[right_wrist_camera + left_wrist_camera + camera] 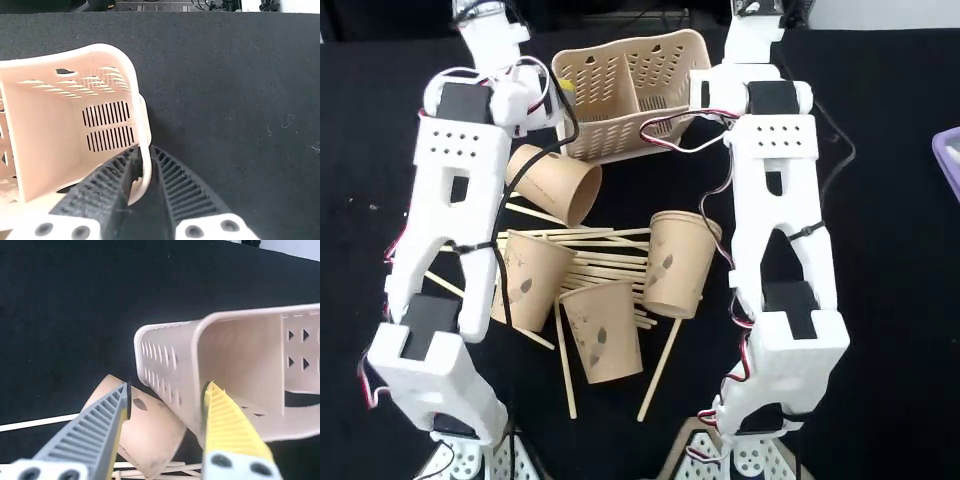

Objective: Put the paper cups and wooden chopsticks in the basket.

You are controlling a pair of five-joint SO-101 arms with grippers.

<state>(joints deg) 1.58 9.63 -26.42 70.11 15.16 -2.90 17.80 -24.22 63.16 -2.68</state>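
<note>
basket (610,130), beige, slotted, divided, has its rim pinched by right gripper (145,153); left gripper (167,387) spread.

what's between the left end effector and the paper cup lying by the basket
The basket does: its corner wall sits in the gap of the open left end effector. The paper cup lies just beyond, beside the basket's outside, near the grey finger.

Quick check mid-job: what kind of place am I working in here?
Probably a lab test bench: black cloth-covered table, two white arms, staged paper cups and basket.
</note>
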